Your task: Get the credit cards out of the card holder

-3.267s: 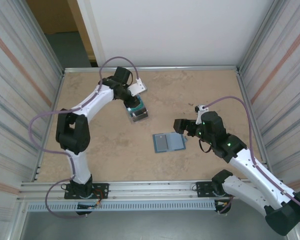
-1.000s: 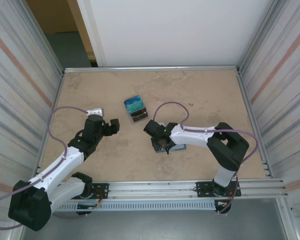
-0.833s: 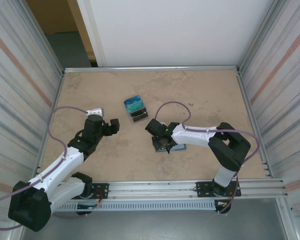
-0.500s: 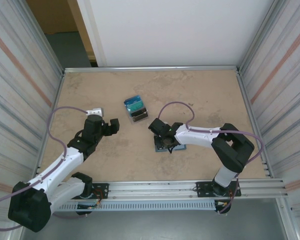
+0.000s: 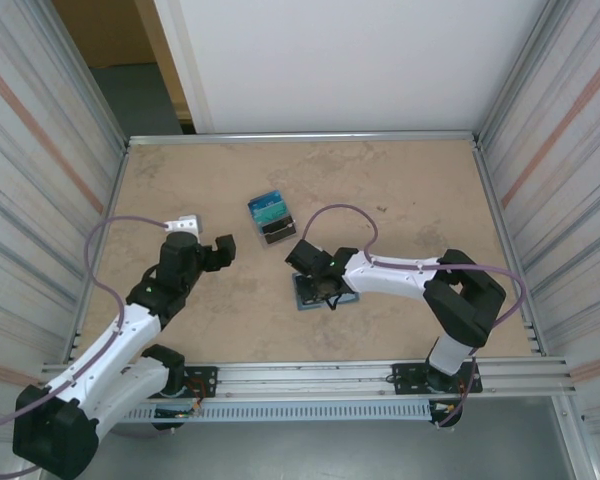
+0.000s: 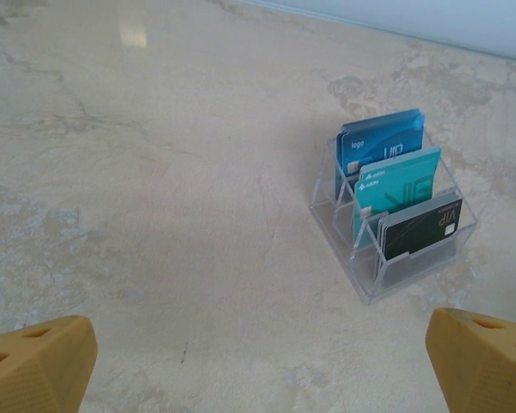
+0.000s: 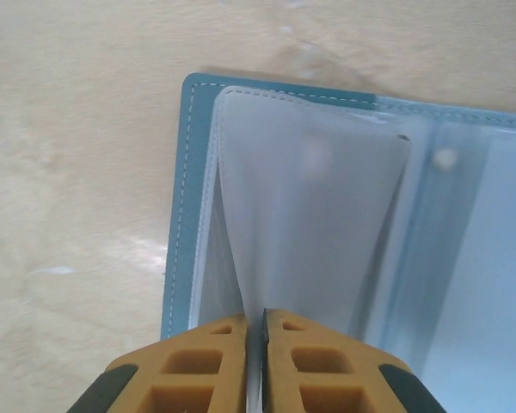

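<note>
The card holder [image 7: 176, 198], a teal-blue wallet, lies open on the table with pale translucent pocket panels [image 7: 327, 198] facing up. My right gripper [image 7: 256, 323] is shut on one panel, which rises in a ridge between the fingers. From above, the right gripper [image 5: 325, 288] covers most of the card holder [image 5: 303, 296]. No card shows in the pinched pocket. Blue [image 6: 383, 144], teal [image 6: 402, 185] and black [image 6: 421, 225] credit cards stand upright in a clear stand [image 6: 413, 275]. My left gripper [image 6: 262, 366] is open, well above bare table short of that stand.
The clear stand [image 5: 272, 218] sits mid-table, behind and left of the card holder. My left gripper [image 5: 223, 252] hovers at centre left. Metal rails and corrugated walls bound the tan tabletop [image 5: 400, 190] on all sides.
My right gripper has shut on the pocket panel, and the card holder has slid a little to the left with it. The left arm has moved away from the clear stand.
</note>
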`<state>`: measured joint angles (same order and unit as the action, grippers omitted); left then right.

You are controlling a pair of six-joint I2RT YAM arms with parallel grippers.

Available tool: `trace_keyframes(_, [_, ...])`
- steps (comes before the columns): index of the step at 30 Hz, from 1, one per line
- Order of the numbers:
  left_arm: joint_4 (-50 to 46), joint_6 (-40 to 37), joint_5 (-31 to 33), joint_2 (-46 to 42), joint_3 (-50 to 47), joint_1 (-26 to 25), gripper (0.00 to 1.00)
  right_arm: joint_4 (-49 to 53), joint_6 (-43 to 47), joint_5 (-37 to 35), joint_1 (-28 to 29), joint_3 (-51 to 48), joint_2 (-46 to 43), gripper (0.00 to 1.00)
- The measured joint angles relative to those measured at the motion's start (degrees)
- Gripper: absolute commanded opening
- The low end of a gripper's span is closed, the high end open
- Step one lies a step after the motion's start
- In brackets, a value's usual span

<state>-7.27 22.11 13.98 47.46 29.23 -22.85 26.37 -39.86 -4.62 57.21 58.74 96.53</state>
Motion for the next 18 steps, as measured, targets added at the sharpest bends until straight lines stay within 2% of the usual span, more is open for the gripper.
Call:
trace_keyframes(10, [-0.1, -0.4, -0.4, -1.3, 0.1, -0.7, 0.99, 0.5, 0.0, 0.3, 0.7, 0.6, 0.5, 0.13])
trace_keyframes(18, [-0.3, -4.4, 6.2, -0.2, 4.0, -9.6, 0.98, 0.9, -0.5, -1.3, 0.7, -0.4, -2.2, 0.14])
